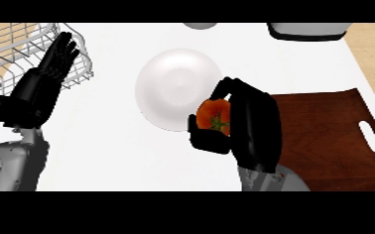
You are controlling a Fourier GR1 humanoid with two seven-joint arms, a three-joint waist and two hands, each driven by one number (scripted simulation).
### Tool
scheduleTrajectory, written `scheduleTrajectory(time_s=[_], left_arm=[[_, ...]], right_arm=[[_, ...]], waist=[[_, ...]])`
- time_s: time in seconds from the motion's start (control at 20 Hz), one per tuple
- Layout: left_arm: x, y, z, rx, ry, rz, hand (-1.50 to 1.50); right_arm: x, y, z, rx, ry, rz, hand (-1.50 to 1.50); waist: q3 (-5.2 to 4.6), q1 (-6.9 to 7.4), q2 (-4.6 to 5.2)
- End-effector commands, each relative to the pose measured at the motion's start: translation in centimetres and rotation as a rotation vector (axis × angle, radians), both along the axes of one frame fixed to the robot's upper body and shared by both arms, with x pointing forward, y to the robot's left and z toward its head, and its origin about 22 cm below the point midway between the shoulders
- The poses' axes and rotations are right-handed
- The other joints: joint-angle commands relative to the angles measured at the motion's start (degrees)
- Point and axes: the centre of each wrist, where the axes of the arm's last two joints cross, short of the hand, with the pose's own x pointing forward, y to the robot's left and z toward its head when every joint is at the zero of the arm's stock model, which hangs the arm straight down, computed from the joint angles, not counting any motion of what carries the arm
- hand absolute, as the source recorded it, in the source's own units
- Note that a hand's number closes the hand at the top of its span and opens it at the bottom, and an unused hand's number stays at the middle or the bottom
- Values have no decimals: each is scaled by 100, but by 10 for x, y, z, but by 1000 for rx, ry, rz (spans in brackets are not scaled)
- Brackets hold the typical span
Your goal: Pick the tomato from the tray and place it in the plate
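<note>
A red-orange tomato (215,116) with a green stem sits in my right hand (253,121), whose fingers and thumb curl round it. The hand holds it over the lower right rim of the white plate (172,82), which lies on the white counter at centre. The dark brown tray (330,139) lies to the right, partly behind my right forearm. My left hand (51,67) shows at the left edge with straight fingers pointing up, resting and holding nothing.
A wire dish rack (33,44) stands at the back left, behind my left hand. A grey and white appliance (307,30) sits at the back right, and a small grey object (199,25) at the back centre.
</note>
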Motion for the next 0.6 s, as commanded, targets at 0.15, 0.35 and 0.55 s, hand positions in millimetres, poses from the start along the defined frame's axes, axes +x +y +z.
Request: scheduleTrajectory(time_s=[0.15,0.35,0.55], left_arm=[[-4,-2,4,2,5,-4,0],[16,-13,2,-4,-16,-21,0],[8,-5,13,-5,-4,-19,0]], right_arm=[[68,31,-4,86,38,21,150],[100,56,-7,59,71,-15,150],[132,58,-13,14,109,-26,150]], waist=[[2,59,10],[-1,90,42],[1,135,33]])
